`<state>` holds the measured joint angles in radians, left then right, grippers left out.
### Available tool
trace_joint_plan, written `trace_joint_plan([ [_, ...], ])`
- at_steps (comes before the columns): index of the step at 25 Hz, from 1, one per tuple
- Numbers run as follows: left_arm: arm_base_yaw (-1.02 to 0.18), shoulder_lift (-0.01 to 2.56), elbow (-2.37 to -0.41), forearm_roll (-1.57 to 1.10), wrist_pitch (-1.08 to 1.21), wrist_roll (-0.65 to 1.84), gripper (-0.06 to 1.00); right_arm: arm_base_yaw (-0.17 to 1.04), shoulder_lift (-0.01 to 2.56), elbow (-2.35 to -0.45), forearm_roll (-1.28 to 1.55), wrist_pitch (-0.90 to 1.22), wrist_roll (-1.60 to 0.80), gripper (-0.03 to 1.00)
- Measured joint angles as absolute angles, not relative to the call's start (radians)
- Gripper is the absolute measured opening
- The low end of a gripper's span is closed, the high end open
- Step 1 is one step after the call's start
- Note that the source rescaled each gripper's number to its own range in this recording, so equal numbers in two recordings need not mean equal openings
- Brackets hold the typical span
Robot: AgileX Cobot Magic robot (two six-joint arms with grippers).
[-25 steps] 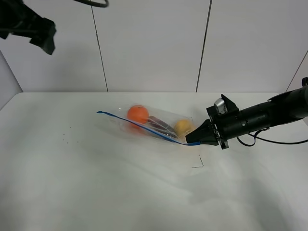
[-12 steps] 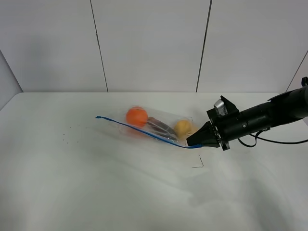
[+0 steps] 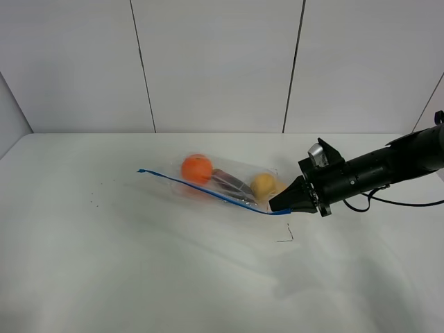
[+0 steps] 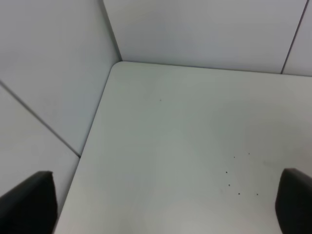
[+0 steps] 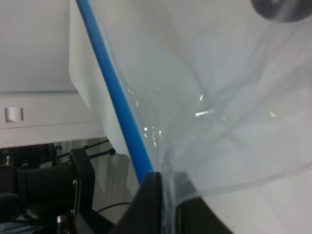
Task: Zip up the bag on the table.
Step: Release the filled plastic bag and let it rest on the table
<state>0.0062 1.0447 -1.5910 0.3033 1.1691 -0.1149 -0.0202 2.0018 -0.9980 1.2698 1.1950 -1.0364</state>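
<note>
Logged clear crinkly plastic zip bag (image 3: pixel 223 179), blue zipper strip (image 3: pixel 208 191) along one edge, lying mid white tabletop (image 3: pixel 104 263); round orange (image 3: pixel 197 168), dark eggplant (image 3: pixel 232 184), yellow pear (image 3: pixel 263 185) inside. Right gripper (image 3: pixel 277 203) clamped shut on strip's end nearest right arm. Left gripper (image 4: pixel 161 207) seen w/ fingers (image 4: pixel 27 204) wide apart, empty, above a table corner, well away. Judged thin, slippery, floppy film, weighted by fruit. Best held at stiffer strip, not film; gentle pull only.

Lab-like: bare white table (image 3: pixel 139 263), plain panelled walls (image 3: pixel 215 62).
</note>
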Motion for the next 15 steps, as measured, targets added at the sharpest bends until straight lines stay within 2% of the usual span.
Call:
trace_joint_plan([
  [15, 0.006, 0.506, -0.999, 0.325, 0.977, -0.224, 1.00, -0.020, 2.002, -0.998, 1.268, 1.195, -1.051, 0.00],
])
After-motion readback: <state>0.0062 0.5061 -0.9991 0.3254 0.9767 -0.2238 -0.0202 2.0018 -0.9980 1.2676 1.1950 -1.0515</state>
